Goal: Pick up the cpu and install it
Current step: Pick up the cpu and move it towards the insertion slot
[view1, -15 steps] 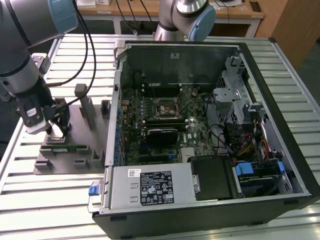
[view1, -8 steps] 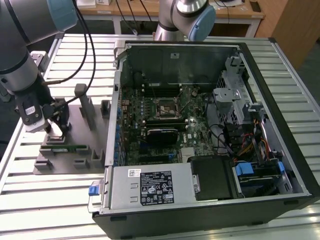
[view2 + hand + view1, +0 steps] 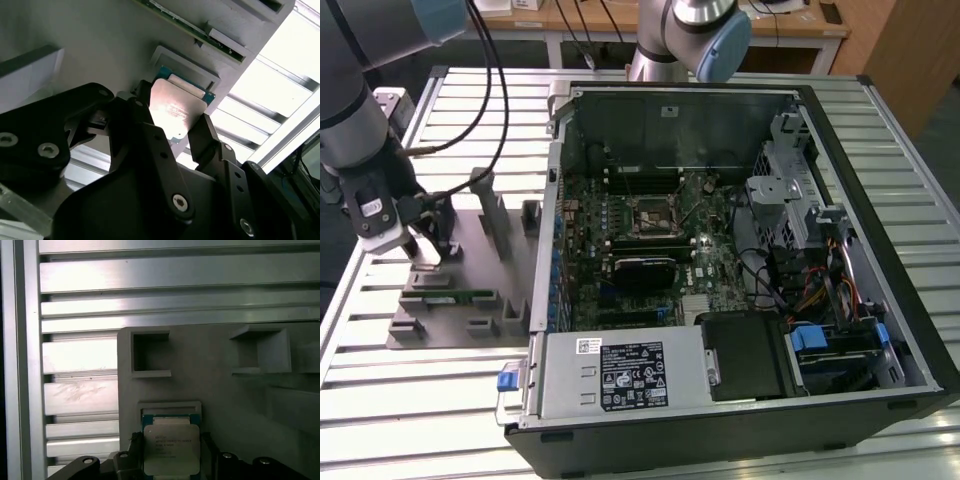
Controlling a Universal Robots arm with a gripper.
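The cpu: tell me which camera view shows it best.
The first wrist view: the cpu faces the camera squarely, its silver top and darker rim plain. The second wrist view shows it at a slant, with glare on its top. In the exterior view it is too small to tell, near the gripper.
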